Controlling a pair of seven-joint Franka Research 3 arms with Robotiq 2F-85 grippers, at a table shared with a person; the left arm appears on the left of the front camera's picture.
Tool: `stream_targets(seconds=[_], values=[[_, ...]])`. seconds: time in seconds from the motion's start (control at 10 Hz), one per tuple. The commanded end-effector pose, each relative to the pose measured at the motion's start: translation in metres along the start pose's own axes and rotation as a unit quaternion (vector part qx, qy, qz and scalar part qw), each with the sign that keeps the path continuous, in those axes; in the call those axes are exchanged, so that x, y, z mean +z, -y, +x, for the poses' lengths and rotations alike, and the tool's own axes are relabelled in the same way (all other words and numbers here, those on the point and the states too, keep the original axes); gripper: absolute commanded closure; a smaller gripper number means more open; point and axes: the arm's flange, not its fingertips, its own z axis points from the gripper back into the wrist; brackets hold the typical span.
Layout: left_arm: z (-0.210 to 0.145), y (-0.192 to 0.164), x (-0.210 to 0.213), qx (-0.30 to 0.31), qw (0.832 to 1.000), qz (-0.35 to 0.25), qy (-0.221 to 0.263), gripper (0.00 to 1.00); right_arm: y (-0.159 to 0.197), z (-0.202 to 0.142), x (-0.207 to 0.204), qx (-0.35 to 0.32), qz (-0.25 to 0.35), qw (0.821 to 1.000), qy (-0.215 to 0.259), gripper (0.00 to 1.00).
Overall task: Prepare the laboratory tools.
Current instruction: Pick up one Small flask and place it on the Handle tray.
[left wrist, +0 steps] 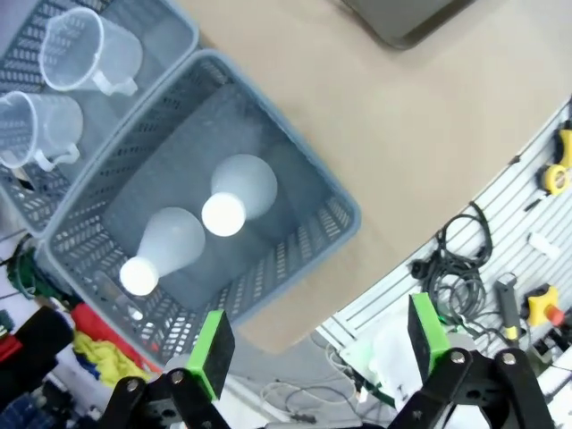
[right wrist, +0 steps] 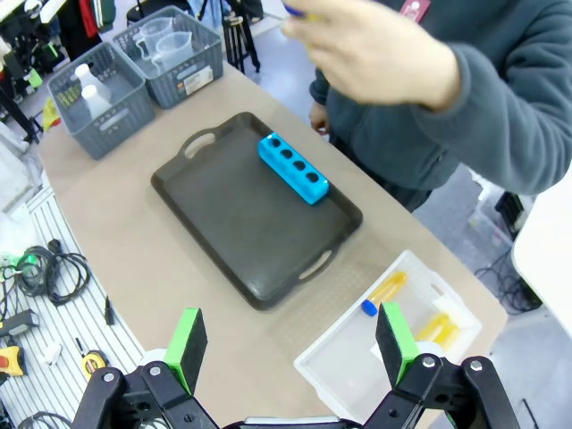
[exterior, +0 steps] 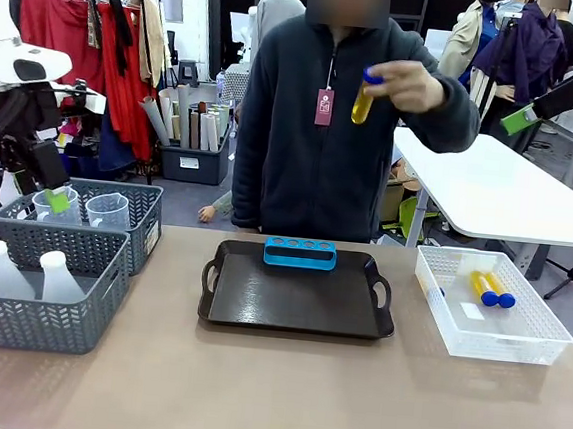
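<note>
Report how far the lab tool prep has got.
Done: only the blue tube rack stands on the black tray, its holes empty. In hand: the person's hand holds up one amber tube. Left: three tubes lie in the white mesh bin; flasks and beakers sit in their grey baskets. The left hand and right hand are open, empty.

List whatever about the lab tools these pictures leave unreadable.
- Tubes in the white bin: in the front view the mesh wall half hides them. In the right wrist view a finger of the right tool covers some, so the count is unsure.
- Held tube: right wrist view, blurred and cut by the top edge.
- Beakers: front view, markings too small, and the grey basket wall hides the bases.
</note>
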Motion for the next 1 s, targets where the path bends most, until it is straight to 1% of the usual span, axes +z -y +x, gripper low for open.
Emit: stream_targets(seconds=[0.0, 0.1, 0.2, 0.4, 0.7, 0.8, 0.9], values=[[-0.009, -0.021, -0.031, 0.036, 0.999, 0.014, -0.011, 0.00, 0.000, 0.001, 0.001, 0.003, 0.004, 1.000, 0.004, 0.00], [-0.016, -0.031, -0.042, 0.064, 0.997, 0.037, -0.020, 0.00, 0.000, 0.001, 0.001, 0.003, 0.004, 1.000, 0.004, 0.00], [-0.022, -0.040, -0.054, 0.095, 0.994, 0.049, -0.018, 0.00, 0.000, 0.001, 0.001, 0.003, 0.004, 1.000, 0.004, 0.00], [-0.042, -0.067, -0.072, 0.170, 0.984, 0.048, -0.026, 0.00, 0.000, 0.001, 0.001, 0.003, 0.004, 1.000, 0.004, 0.00], [-0.049, -0.102, -0.090, 0.215, 0.973, 0.076, -0.017, 0.00, 0.000, 0.001, 0.001, 0.003, 0.004, 1.000, 0.004, 0.00], [-0.050, -0.112, -0.095, 0.230, 0.970, 0.071, -0.022, 0.00, 0.000, 0.001, 0.001, 0.003, 0.004, 1.000, 0.004, 0.00], [-0.049, -0.119, -0.102, 0.230, 0.970, 0.072, -0.018, 0.00, 0.000, 0.001, 0.001, 0.003, 0.004, 1.000, 0.004, 0.00]])
